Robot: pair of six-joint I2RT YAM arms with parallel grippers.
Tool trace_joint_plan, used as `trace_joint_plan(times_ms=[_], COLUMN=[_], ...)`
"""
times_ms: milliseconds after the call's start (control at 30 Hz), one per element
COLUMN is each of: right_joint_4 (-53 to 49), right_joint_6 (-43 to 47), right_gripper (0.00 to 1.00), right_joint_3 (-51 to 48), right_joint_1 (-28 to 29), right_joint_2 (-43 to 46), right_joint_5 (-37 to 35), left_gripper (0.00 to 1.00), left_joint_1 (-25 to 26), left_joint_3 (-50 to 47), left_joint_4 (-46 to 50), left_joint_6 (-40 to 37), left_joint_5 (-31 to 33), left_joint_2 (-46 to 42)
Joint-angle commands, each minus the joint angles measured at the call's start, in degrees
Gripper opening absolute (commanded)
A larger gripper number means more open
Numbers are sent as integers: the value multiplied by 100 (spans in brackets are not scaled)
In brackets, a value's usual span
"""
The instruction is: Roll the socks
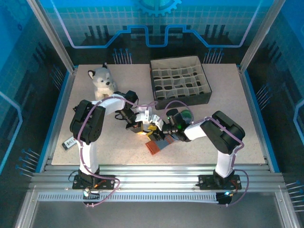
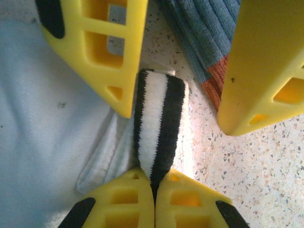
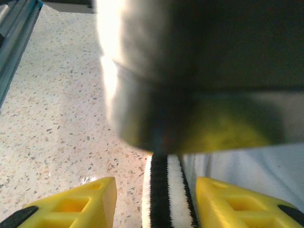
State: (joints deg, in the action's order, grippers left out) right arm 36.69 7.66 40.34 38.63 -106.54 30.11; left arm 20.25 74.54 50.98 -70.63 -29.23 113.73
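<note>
1. Nearest the table's (image 1: 232,118) near edge, at its middle, lies the grey-blue sock (image 1: 156,145).
2. Just beyond, our left gripper (image 2: 154,180) is clamped on the white sock's (image 2: 47,133) striped cuff (image 2: 159,118).
3. Our right gripper (image 3: 156,186) straddles that cuff, fingers apart.
4. We judge the roll is barely begun; next, the right should pinch the cuff and turn it.

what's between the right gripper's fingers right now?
The striped sock cuff sits in the gap of the open right gripper. The right wrist view shows it.

Left end effector (image 1: 136,124), right end effector (image 1: 160,127) close together over socks (image 1: 154,145), plush husky (image 1: 103,81), divided box (image 1: 183,100)
</note>
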Motion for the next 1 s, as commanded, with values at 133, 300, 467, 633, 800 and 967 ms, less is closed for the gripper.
trace_joint_plan(times_ms=[133, 300, 467, 633, 800, 967], right_joint_4=[-137, 365, 1093, 1270, 1204, 1174], right_joint_6=[305, 212, -57, -109, -95, -123], right_gripper=[48, 49, 49, 49, 48, 48], right_joint_3=[-168, -418, -601, -566, -586, -628], right_joint_1=[218, 202, 159, 161, 159, 132], right_joint_2=[-218, -278, -322, -437, -321, -170], right_joint_5=[-550, -575, -254, -257, -324, -424], left_gripper=[0, 0, 0, 0, 0, 0], left_joint_1=[-12, -89, -153, -178, -185, -186], left_joint_3=[276, 297, 322, 358, 368, 378], left_joint_4=[260, 408, 513, 635, 661, 705], left_joint_6=[-222, -403, -537, -662, -645, -655], left_joint_5=[-667, -715, -772, -810, -794, -769], left_joint_2=[61, 44, 26, 44, 59, 77])
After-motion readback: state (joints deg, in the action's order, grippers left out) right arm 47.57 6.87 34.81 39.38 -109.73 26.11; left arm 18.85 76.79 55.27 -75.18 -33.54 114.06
